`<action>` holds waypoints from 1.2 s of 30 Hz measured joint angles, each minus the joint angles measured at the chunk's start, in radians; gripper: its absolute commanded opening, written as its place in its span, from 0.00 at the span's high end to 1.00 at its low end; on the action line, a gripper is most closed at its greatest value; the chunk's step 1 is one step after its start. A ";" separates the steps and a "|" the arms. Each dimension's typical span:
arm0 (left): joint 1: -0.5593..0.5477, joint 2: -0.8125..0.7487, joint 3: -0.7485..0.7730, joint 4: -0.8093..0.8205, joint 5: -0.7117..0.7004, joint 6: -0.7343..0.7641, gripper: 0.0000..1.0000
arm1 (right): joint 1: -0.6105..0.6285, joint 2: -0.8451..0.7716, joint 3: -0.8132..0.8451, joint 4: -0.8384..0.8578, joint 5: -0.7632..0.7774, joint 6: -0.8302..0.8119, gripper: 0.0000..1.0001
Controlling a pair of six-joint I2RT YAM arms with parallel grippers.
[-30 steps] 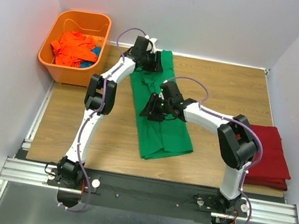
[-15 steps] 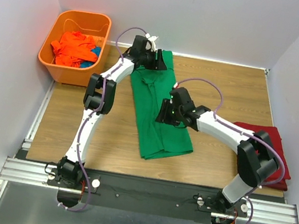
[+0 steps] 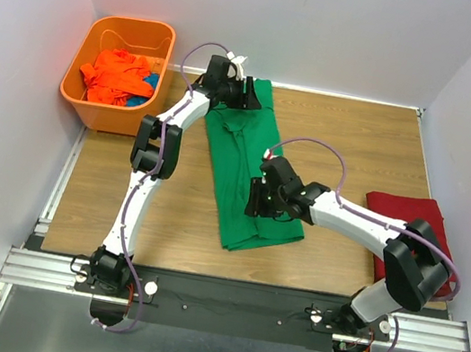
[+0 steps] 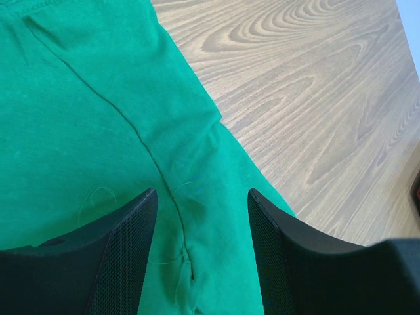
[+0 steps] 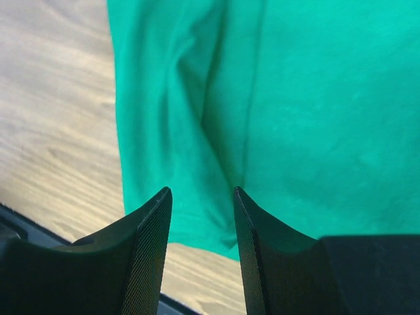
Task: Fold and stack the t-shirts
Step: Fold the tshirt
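A bright green t-shirt (image 3: 249, 174) lies folded lengthwise in a long strip across the middle of the table. It fills the left wrist view (image 4: 85, 111) and the right wrist view (image 5: 295, 98). My left gripper (image 3: 248, 96) is open and empty over the shirt's far end. My right gripper (image 3: 254, 199) is open and empty above the shirt's near part, jaws apart over the cloth (image 5: 200, 193). A folded dark red t-shirt (image 3: 411, 239) lies at the table's right edge. An orange t-shirt (image 3: 116, 75) lies crumpled in the basket.
A rigid orange plastic basket (image 3: 85, 99) stands at the far left corner, with a bit of blue cloth (image 3: 150, 81) beside the orange shirt. Bare wood (image 3: 360, 143) shows to the right of the green shirt. Walls close in on three sides.
My right gripper has moved from the middle of the green shirt toward its near end and the right arm has swung outward. The left gripper has barely moved.
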 measured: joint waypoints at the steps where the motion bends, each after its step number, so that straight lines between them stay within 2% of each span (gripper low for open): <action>1: 0.000 0.000 0.000 0.000 0.000 0.000 0.35 | 0.011 -0.002 -0.004 0.000 0.000 0.000 0.51; 10: 0.000 0.000 0.000 0.001 0.000 0.000 0.35 | 0.047 -0.002 -0.060 -0.003 0.017 0.001 0.54; 19: 0.000 0.000 0.000 0.001 0.000 0.000 0.35 | 0.067 -0.002 -0.085 -0.002 0.020 0.008 0.61; 22: 0.000 0.000 0.000 0.001 0.000 0.000 0.35 | 0.069 -0.003 -0.102 -0.002 0.020 0.014 0.65; 26: 0.000 0.000 0.000 0.001 0.000 0.000 0.35 | 0.069 -0.013 -0.117 -0.003 0.020 0.028 0.82; 29: 0.000 0.000 0.000 0.001 0.001 0.000 0.35 | 0.069 -0.030 -0.122 -0.004 0.020 0.037 0.90; 32: 0.000 0.000 0.000 0.001 0.000 -0.002 0.35 | 0.069 -0.056 -0.130 -0.004 0.020 0.048 0.94; 36: 0.000 0.000 0.000 0.001 0.000 -0.003 0.35 | 0.075 -0.093 -0.143 -0.008 0.020 0.065 0.95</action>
